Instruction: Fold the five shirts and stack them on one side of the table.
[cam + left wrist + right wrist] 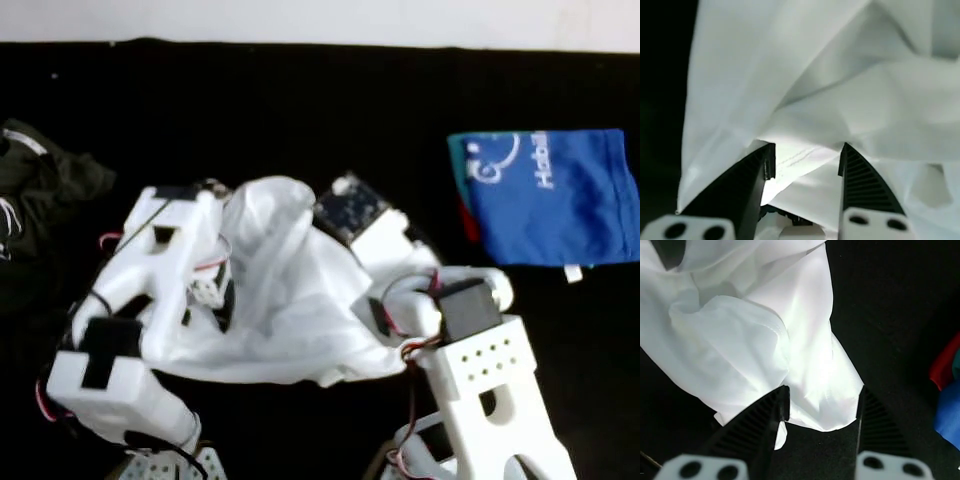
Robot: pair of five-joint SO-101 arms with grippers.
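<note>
A crumpled white shirt [290, 290] lies in the middle of the black table [330, 110], bunched up between my two arms. My left gripper [806, 155] is open, and the white shirt [810, 90] drapes over and between its fingers. My right gripper [822, 400] is open too, its fingers on either side of a loose edge of the white shirt [765, 340]. A folded blue shirt [555, 200] tops a stack at the right side, with teal and red edges showing beneath. The left arm [150, 260] and right arm [470, 330] flank the white shirt.
A crumpled dark shirt [40, 200] sits at the left edge. The stack's red edge [942, 367] and blue shirt [950, 420] lie close to my right gripper. Bare black table stretches along the far side.
</note>
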